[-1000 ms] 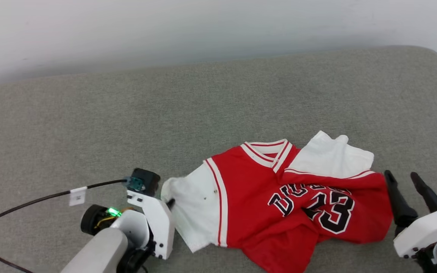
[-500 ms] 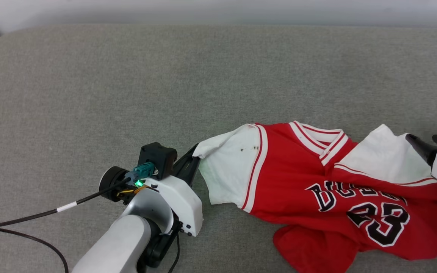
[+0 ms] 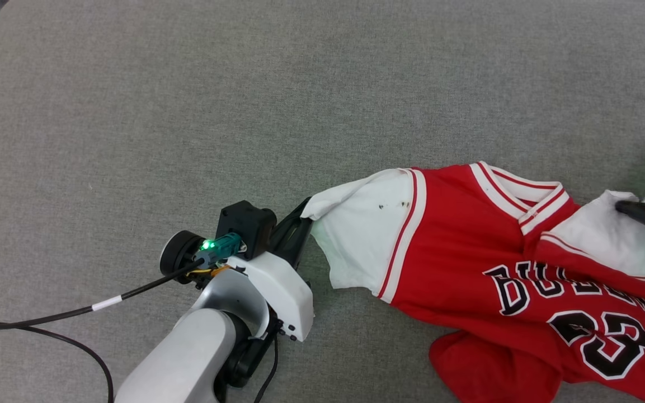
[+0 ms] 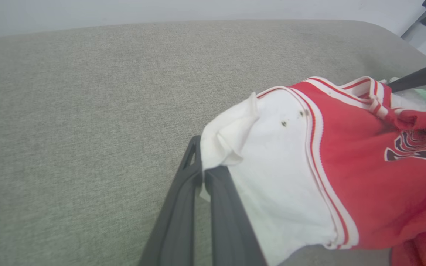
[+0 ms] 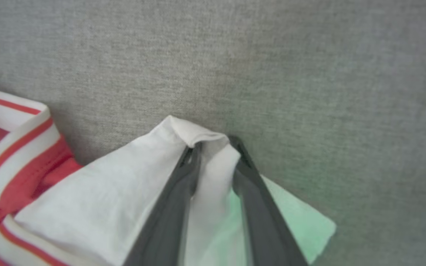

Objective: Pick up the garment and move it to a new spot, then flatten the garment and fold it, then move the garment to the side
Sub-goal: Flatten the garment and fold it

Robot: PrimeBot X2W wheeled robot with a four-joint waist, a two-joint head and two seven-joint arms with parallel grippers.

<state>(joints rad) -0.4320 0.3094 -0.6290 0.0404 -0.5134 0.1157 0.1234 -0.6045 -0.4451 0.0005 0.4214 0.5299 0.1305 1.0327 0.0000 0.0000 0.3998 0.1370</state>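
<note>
Grey woven upholstered surface [image 3: 188,112] with rounded corners; pale wall [image 4: 161,11] behind its far edge

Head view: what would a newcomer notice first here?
The red garment with black BULLS 23 lettering stands out, lying crumpled at the right of the grey fabric surface. The left end effector pinches one white sleeve near the middle of the head view. The right end effector is closing on the other white sleeve at that view's right edge.

left hand [image 4: 202,170] pinching sleeve [image 4: 272,162], red jersey [image 4: 364,173]
</note>
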